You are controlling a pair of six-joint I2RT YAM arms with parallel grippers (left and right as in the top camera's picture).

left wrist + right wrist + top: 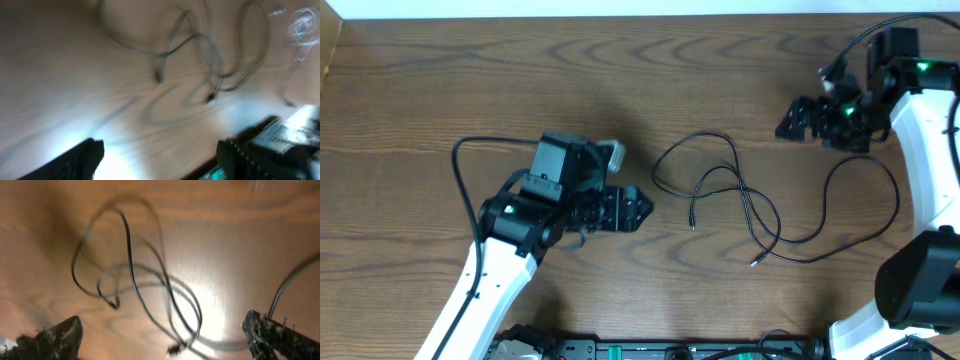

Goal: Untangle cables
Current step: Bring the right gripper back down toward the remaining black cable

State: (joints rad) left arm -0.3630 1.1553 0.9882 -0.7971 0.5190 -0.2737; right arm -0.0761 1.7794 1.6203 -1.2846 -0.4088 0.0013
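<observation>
the cables lie loose in the middle of the wooden surface, thin black cords looped over one another and crossing in several spots. one long loop swings out to the right, toward the right arm's side. two small plug ends point toward the near edge, one at the left of the tangle and one further right and nearer.

the left tool sits just left of the tangle, aimed right at it and touching no cord. in its wrist view the fingers are spread wide, with only bare wood between them and the cords lying beyond.

the right tool hangs at the far right, apart from the main tangle and facing left. its fingers are spread wide too, gripping nothing, and the loops lie on the wood beyond the gap.

both wrist views are blurred. a pale coiled thing shows at the edge of the left wrist view, too smeared to name.
</observation>
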